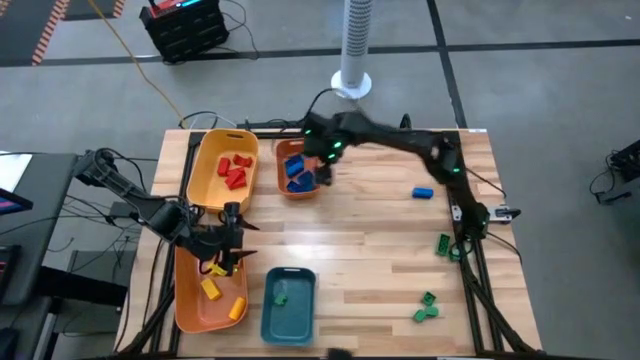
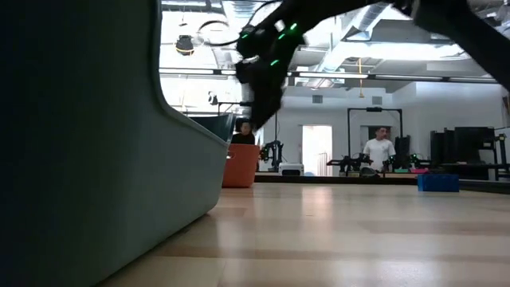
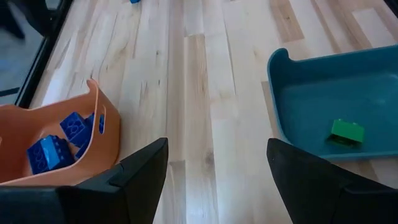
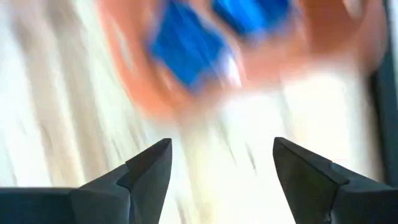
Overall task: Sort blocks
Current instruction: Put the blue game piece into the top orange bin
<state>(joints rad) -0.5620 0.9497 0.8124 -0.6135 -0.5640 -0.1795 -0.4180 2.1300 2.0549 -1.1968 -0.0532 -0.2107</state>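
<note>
Wooden plank table (image 1: pixel 360 250) | blue blocks (image 1: pixel 297 172) studded, lying in smooth orange tray (image 1: pixel 282 185) | right gripper (image 1: pixel 322 172) just beside this tray, fingers apart, holding nothing, arm stretched across | left gripper (image 1: pixel 232 238) by yellow tray (image 1: pixel 185 300), fingers wide, empty.

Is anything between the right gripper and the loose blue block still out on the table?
Nothing visible. The right gripper, jaws open, is over the orange tray; the blue block lies on bare wood to its right, with clear table between them.
</note>
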